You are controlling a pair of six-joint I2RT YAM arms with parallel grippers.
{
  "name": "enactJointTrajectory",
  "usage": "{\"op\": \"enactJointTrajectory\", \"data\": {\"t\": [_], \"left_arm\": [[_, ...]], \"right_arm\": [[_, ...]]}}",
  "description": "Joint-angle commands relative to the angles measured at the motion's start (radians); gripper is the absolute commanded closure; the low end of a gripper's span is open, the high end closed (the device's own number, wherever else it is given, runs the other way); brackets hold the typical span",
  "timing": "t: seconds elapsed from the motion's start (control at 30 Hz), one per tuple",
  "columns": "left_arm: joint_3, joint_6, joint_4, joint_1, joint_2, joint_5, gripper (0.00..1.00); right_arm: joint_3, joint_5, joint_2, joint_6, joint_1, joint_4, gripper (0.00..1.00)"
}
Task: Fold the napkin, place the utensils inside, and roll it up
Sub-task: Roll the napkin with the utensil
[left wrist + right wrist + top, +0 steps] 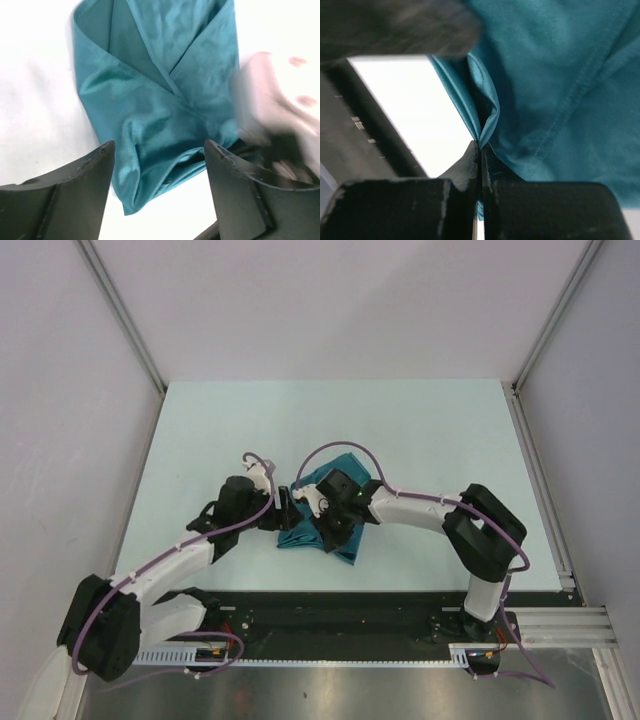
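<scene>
I counted one napkin [300, 538] on the pale tabletop [200, 430], and two arms with one gripper each meeting over it. The napkin lay near the middle of the tabletop, a little toward the near edge, with both grippers covering its centre in the top view, so that only its far end, its near-left part and its near-right corner showed. From what I could see there, its long axis ran roughly from far to near, slanted a little. In the left wrist view the napkin [150, 100] was folded, two flaps crossing in a V over a wider layer, and it stretched lengthwise from the top of that view down to a narrow corner at the bottom. The left gripper [284, 508] stood spread, its two dark fingers [75, 190] wide apart in its own view with the cloth between and below them, not touching it as far as I could tell. The right gripper [325, 528] was pressed together on the napkin [560, 75]: in its wrist view the right gripper [480, 146] pinched a raised ridge of teal cloth right at the tips.
</scene>
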Motion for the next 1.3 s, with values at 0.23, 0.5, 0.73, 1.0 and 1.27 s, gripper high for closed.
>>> {"op": "enactJointTrajectory", "data": {"t": [0.23, 0.5, 0.73, 1.0, 1.27], "left_arm": [[-0.067, -0.045, -0.119, -0.011, -0.139, -0.098, 0.19], [-0.116, -0.070, -0.117, -0.011, -0.203, -0.045, 0.18], [-0.152, -0.114, -0.123, -0.009, -0.234, 0.087, 0.15], [-0.219, -0.225, -0.054, -0.018, -0.224, 0.262, 0.16], [-0.319, -0.338, 0.201, -0.018, -0.165, 0.293, 0.14]], "right_arm": [[0.131, -0.454, 0.173, 0.043, -0.154, -0.088, 1.00], [0.153, -0.566, 0.277, 0.067, -0.234, -0.088, 1.00], [0.177, -0.595, 0.346, 0.096, -0.259, -0.095, 1.00], [0.196, -0.587, 0.366, 0.104, -0.266, -0.111, 1.00], [0.193, -0.589, 0.369, 0.107, -0.266, -0.111, 1.00]]}}
